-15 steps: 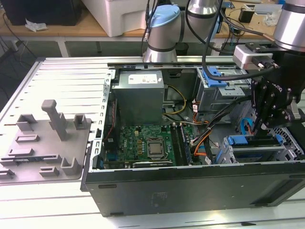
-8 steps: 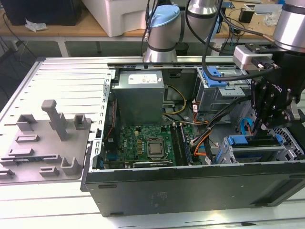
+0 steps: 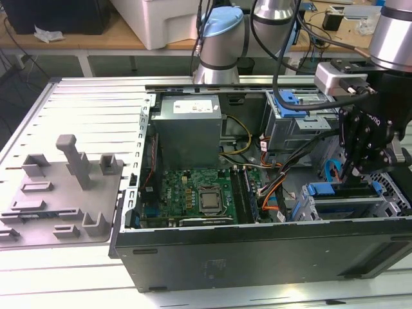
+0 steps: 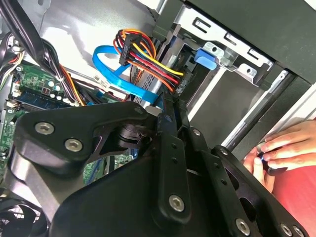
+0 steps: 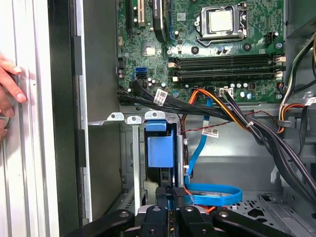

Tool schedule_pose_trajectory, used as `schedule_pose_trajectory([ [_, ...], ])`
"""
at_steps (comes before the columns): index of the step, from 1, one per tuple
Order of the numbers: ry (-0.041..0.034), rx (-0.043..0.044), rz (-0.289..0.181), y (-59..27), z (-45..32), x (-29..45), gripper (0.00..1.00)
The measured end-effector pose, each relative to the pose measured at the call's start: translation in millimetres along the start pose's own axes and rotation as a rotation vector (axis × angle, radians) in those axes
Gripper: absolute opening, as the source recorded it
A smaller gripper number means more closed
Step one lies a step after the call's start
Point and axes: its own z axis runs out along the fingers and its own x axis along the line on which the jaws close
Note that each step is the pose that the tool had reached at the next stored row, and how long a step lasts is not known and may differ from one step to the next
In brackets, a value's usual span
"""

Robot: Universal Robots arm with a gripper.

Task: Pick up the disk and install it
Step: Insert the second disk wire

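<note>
The disk [image 5: 160, 148] stands on edge in its blue carrier, sunk into a slot of the grey drive cage [image 5: 116, 118] at the case's front corner. My gripper [image 5: 170, 193] is directly above it, fingers shut on the disk's upper edge. In the exterior view the gripper [image 3: 353, 172] hangs over the cage [image 3: 386, 205] at the exterior view's right, with the disk's blue carrier [image 3: 322, 190] level with the cage top. The second wrist view has the gripper [image 4: 168, 106] pinching a thin blue edge beside the cage [image 4: 232, 64].
A person's hand [image 4: 281, 148] is over the table beyond the case's edge, and the hand [image 5: 7, 84] also appears in the first wrist view. Blue and orange cables [image 5: 212, 192] lie beside the slot. Motherboard [image 3: 193, 196], power-supply box [image 3: 187, 129] and a rear cage [image 3: 293, 116] fill the case.
</note>
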Motion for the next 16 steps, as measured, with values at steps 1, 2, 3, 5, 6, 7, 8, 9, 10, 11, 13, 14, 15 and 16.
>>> schedule_pose_trajectory([
  [1, 0.0001, 0.0000, 0.000, 0.0, 0.2, 0.0, 0.16],
  [2, 0.0002, 0.0000, 0.000, 0.0, 0.4, -0.1, 0.16],
  [3, 0.0002, 0.0000, 0.000, 0.0, 0.8, -0.1, 0.16],
  [5, 0.0001, -0.0001, 0.000, 0.0, 1.5, -0.2, 0.16],
  [6, 0.0001, -0.0001, 0.000, 0.0, 1.7, -0.2, 0.16],
  [7, -0.0001, -0.0001, 0.000, 0.1, 1.8, -0.3, 0.16],
  [8, -0.0001, -0.0001, 0.000, 0.1, 1.9, -0.3, 0.16],
  [9, -0.0002, -0.0001, 0.000, 0.1, 2.1, -0.3, 0.16],
  [10, -0.0002, -0.0001, 0.000, 0.0, 2.2, -0.3, 0.16],
  [11, -0.0003, -0.0001, 0.000, 0.1, 2.3, -0.4, 0.16],
  [13, -0.0003, -0.0001, 0.000, 0.1, 2.5, -0.4, 0.16],
  [14, -0.0003, 0.0000, 0.000, 0.1, 2.6, -0.4, 0.16],
  [15, -0.0002, -0.0001, 0.000, 0.1, 2.7, -0.4, 0.16],
  [16, -0.0002, -0.0001, 0.000, 0.1, 2.8, -0.4, 0.16],
])
